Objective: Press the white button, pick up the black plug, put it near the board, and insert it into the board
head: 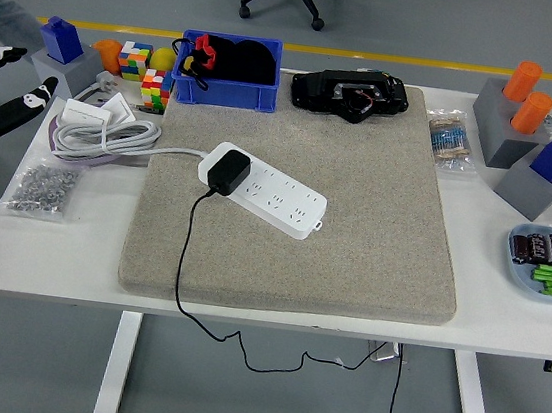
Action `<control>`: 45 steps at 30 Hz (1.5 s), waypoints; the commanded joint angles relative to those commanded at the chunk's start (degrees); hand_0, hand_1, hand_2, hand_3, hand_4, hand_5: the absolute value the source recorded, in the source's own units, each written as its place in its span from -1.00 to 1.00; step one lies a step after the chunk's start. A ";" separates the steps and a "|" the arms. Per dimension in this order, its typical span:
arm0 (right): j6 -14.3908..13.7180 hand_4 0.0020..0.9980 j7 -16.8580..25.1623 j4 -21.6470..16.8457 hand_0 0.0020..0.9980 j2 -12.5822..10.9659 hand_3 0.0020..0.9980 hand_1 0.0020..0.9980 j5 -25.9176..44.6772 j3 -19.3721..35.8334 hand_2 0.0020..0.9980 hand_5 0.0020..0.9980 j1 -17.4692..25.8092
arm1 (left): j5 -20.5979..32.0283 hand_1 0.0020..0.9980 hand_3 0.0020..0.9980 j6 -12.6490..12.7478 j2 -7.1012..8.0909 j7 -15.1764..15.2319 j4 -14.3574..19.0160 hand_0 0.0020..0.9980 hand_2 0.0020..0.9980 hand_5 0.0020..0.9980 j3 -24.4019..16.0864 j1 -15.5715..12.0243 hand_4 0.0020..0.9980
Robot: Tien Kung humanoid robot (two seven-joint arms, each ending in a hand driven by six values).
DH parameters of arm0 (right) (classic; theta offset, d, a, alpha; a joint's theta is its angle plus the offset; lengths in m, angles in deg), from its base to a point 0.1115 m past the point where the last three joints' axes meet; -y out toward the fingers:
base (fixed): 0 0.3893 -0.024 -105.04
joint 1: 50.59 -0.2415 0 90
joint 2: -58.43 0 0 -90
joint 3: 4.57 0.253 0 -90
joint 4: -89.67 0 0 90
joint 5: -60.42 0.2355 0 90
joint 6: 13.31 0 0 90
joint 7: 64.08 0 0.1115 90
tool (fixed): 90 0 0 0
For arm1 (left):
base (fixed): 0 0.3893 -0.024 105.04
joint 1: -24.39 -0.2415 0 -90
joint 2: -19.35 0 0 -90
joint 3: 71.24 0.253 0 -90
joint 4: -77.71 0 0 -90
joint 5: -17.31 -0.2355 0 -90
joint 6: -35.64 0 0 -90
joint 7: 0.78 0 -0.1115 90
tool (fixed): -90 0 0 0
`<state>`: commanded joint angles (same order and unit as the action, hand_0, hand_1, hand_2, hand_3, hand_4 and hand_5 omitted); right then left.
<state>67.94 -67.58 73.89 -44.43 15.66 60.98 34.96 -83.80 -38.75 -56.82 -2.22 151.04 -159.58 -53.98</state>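
A white power strip point(275, 196) lies diagonally on the grey mat point(353, 236). A black plug point(228, 171) sits plugged into the strip's left end, and its black cable point(185, 256) runs down over the table's near edge. My left hand point(11, 81), white with dark fingertips, is at the picture's far left edge, well away from the strip, with fingers spread and holding nothing. The right hand is out of view. I cannot make out a white button on the strip.
A coiled white cable point(104, 133) and a bag of small metal parts point(41, 188) lie left of the mat. A blue bin point(224, 90) and a black device point(350, 93) sit at the back. Grey blocks point(511, 135) and a dish of parts point(549, 262) are at right.
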 joint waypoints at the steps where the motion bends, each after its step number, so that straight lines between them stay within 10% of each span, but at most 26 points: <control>1: 0.06 0.27 -0.10 -0.02 0.22 0.00 0.07 0.11 -0.04 0.01 0.17 -0.39 0.04 | 0.02 0.79 0.55 -0.05 0.00 -0.04 0.11 0.72 0.66 -0.08 -0.14 -0.12 0.58; 45: 0.49 0.29 -1.14 0.01 0.23 -0.03 0.08 0.12 -0.60 0.70 0.20 -0.36 0.55 | -0.29 0.77 0.54 -1.32 -0.02 -1.28 2.48 0.72 0.65 -0.14 -0.67 -1.28 0.55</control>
<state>68.43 -68.73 73.90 -44.46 15.06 61.68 35.51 -84.09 -40.07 -56.83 -3.50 153.52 -160.25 -55.26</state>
